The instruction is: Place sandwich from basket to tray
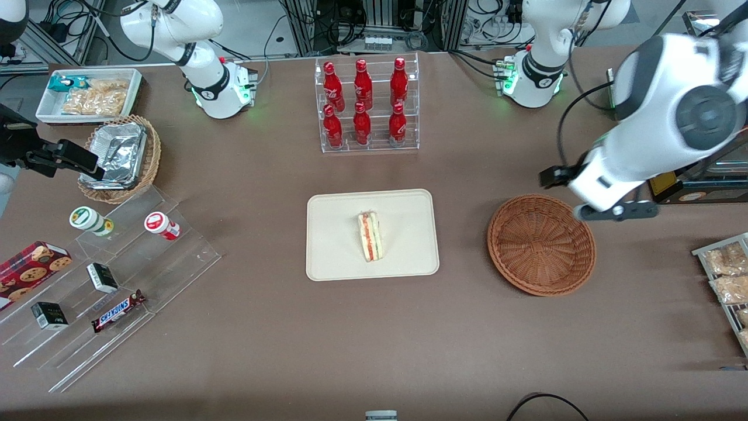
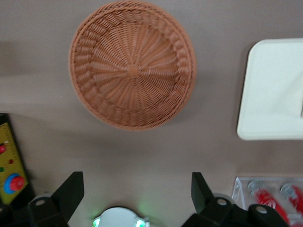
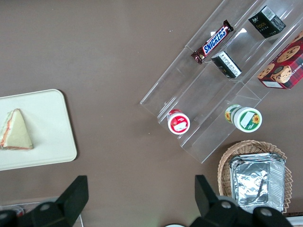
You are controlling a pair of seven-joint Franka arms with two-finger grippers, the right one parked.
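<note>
The sandwich point(image 1: 370, 237), a pale bread wedge with red and green filling, lies on its side near the middle of the cream tray point(image 1: 333, 257); it also shows in the right wrist view point(image 3: 16, 130) on the tray point(image 3: 52, 123). The reddish-brown wicker basket point(image 1: 540, 242) stands beside the tray toward the working arm's end and is empty. My left gripper point(image 1: 587, 196) hangs high above the table, over the basket's rim farther from the front camera. In the left wrist view the gripper point(image 2: 136, 182) is open and empty, with the basket point(image 2: 132, 66) and a tray corner point(image 2: 270, 94) below.
A clear rack of red bottles point(image 1: 367, 105) stands farther from the front camera than the tray. A tan basket with a foil container point(image 1: 120, 158), a white snack bin point(image 1: 87, 93) and a stepped acrylic stand point(image 1: 105, 280) lie toward the parked arm's end. Snack packets point(image 1: 727, 275) lie at the working arm's end.
</note>
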